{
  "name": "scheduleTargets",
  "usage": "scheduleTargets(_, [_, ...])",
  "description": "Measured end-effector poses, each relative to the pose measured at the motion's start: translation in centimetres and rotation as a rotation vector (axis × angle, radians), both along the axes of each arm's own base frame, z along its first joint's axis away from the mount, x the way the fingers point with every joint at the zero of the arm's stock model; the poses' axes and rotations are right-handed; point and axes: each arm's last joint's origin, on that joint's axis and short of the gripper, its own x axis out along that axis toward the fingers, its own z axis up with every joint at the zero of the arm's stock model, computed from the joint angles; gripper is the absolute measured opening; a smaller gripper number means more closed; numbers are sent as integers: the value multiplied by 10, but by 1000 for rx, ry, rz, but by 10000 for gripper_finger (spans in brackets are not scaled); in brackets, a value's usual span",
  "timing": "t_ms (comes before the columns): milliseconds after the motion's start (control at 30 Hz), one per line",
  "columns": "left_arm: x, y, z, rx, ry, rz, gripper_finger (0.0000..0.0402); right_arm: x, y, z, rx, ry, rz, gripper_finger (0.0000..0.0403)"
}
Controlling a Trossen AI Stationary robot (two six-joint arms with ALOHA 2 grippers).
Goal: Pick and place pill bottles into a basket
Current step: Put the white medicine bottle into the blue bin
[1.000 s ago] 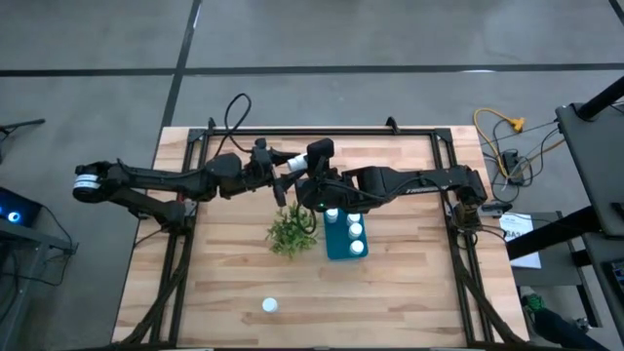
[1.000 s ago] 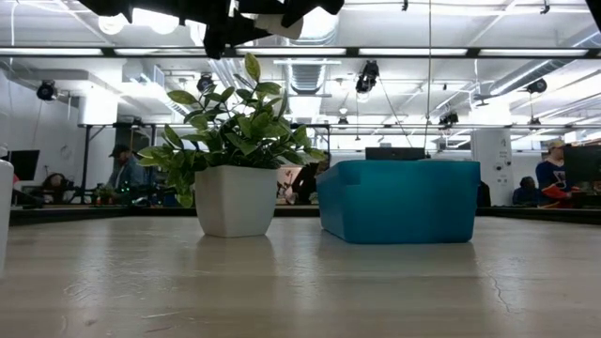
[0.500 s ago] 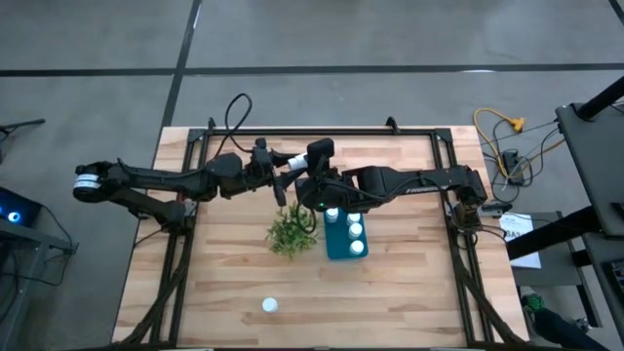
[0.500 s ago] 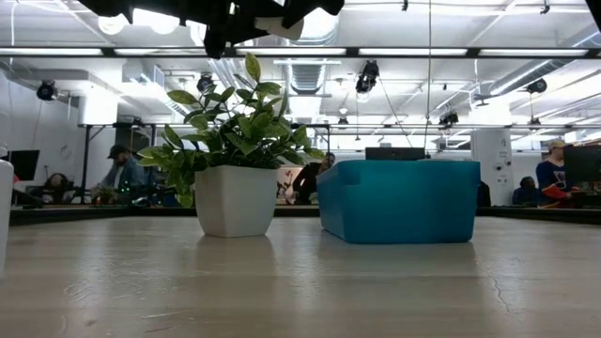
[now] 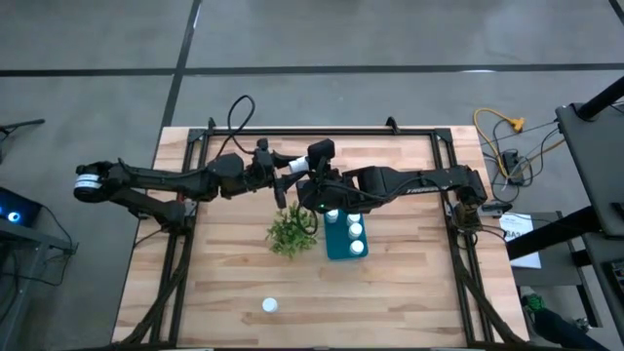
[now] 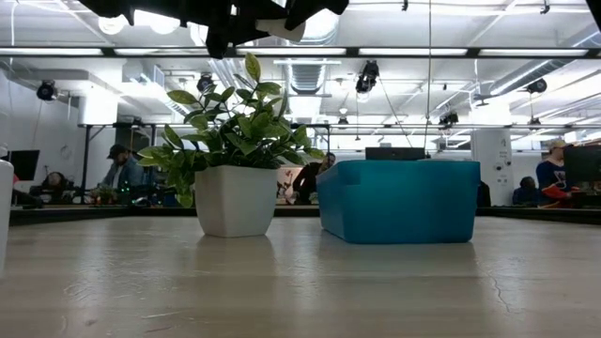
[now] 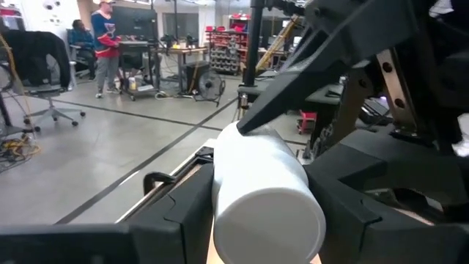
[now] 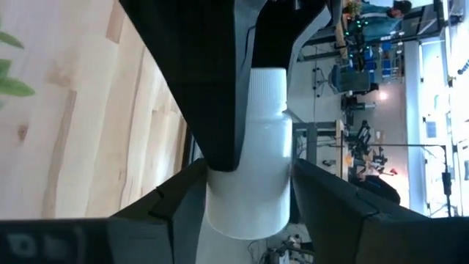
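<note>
High view: the two dark arms meet over the far middle of the pale wooden slatted table [image 5: 409, 283]; the left gripper [image 5: 289, 166] and the right gripper [image 5: 304, 175] both close on one small white cylindrical pill bottle [image 5: 296, 164] held in the air between them, just behind the bushy green plant [image 5: 290, 231]; beside the plant sits the small teal-blue rectangular basket [image 5: 333, 252] with four white-capped bottles [image 5: 354, 231] inside it; one more bottle [image 5: 269, 305] stands alone near the front edge, well apart from the rest. Low view: the plant in its white square pot [image 6: 236, 200] stands just left of the basket, both on the table; the held bottle shows at the top edge, clear above the plant. Left wrist view: dark fingers [image 7: 190, 209] clamp either side of the bottle's body. Right wrist view: its fingers [image 8: 168, 205] grip the base end, the other arm's finger lying over the bottle's ribbed cap [image 8: 267, 88].
</note>
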Motion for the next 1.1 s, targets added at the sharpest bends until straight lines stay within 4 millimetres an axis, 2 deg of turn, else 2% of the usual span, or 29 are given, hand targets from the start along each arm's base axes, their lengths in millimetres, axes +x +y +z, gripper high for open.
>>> scheduleTargets(167, [0,0,1,2,-1,-5,163,-12,-1,9,23,4,-25,212])
scheduleTargets(367, [0,0,-1,10,22,-6,163,-39,-5,27,110,-30,-74,231])
scheduleTargets(533, [3,-1,3,44,126,-46,163,-58,-8,24,225,9,-163,235])
scheduleTargets(800, [29,-2,23,101,384,-151,163,-83,-15,22,281,3,-333,232])
scheduleTargets(967, [50,-1,20,111,595,-189,163,-99,-20,15,303,-22,-404,230])
scheduleTargets(1100, [64,0,19,105,696,-202,163,-117,-26,4,321,-55,-457,230])
